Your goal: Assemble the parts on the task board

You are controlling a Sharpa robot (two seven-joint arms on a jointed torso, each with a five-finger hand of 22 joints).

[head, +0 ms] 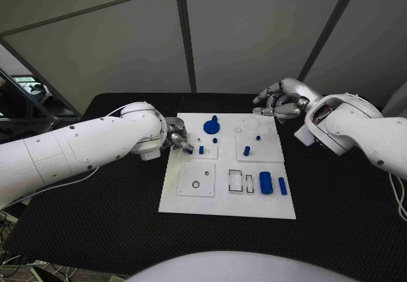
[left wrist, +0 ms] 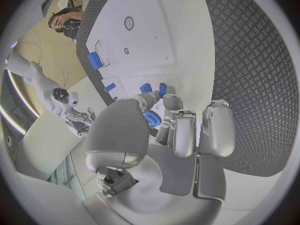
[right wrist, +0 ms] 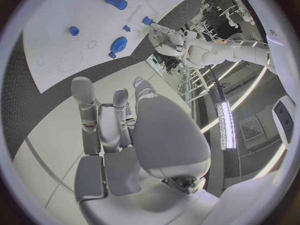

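Observation:
The white task board [head: 229, 202] lies in the middle of the black table. My left hand [head: 177, 136] hovers at the board's left edge and pinches a small blue part [left wrist: 152, 118] in its fingertips, just above a raised tile where a blue peg [head: 201, 150] stands. A blue gear [head: 211, 124] sits near the board's far edge. Another peg [head: 247, 150] stands on the right tile. A blue cylinder [head: 265, 182] and a blue bar [head: 282, 186] lie toward the near right. My right hand [head: 284, 100] hangs above the board's far right corner, holding nothing, fingers loosely apart.
A tile with round holes [head: 197, 179] and two rectangular slots [head: 241, 181] sit on the board's near half. Black mat [head: 102, 223] surrounds the board on all sides. Grey wall panels [head: 254, 41] rise behind the table.

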